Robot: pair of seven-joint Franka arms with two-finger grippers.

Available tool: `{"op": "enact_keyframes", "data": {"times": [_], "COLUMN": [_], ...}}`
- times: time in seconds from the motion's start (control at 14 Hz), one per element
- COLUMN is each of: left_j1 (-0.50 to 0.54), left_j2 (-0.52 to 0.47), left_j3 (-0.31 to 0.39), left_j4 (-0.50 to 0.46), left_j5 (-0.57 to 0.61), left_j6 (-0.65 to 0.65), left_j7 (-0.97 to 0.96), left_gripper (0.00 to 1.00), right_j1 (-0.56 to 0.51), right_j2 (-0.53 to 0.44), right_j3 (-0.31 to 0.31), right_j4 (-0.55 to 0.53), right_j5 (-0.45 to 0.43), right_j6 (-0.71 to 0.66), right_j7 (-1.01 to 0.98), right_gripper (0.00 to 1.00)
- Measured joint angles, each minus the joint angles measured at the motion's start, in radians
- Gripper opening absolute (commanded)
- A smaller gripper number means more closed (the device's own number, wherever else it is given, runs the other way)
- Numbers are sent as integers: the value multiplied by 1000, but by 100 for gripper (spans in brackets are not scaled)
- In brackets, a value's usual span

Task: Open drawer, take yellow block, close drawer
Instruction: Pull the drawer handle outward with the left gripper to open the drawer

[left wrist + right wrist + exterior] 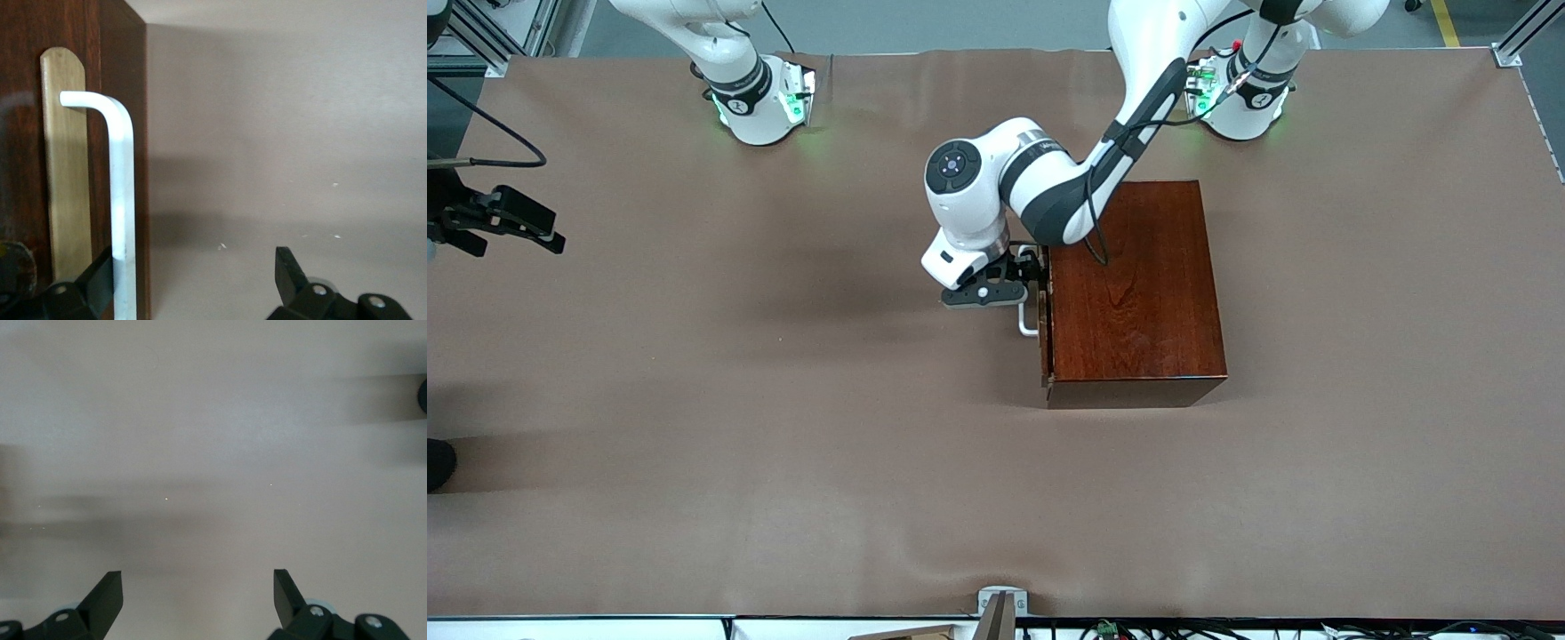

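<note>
- Left tool (pixel 193 283) straddled the drawer's (pixel 67 167) white handle (pixel 120 200), fingers apart; an off-centre closing risked slipping off.
- Right tool (pixel 198 597) waited, fingers spread, over the bench's (pixel 694 400) end.

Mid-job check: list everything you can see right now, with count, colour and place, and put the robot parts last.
wooden box: one, glossy dark reddish-brown, on the table toward the left arm's end.
drawer: one, dark reddish-brown front with a pale wood strip, closed, in the box.
handle: one, white bar, on the drawer front.
table: one, brown cover.
yellow block: none in view.
left gripper: one, black, open, fingers either side of the handle.
right gripper: one, black, open, over bare table at the right arm's end, waiting.
</note>
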Motion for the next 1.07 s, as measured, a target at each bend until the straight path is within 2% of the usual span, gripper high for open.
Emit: {"op": "enact_keyframes", "data": {"times": [0.79,1.07], "left_j1": [-19,-20], "left_j2": [13,12], "left_j3": [-6,-5], "left_j4": [-2,-4], "left_j5": [0,0], "left_j6": [119,125], "left_j7": [-12,-12], "left_gripper": [100,100], "right_j1": [0,0], "right_j2": [0,0], "right_j3": [0,0], "right_j4": [0,0], "right_j5": [0,0], "right_j6": [0,0], "right_j7": [0,0], "right_gripper": [100,100]}}
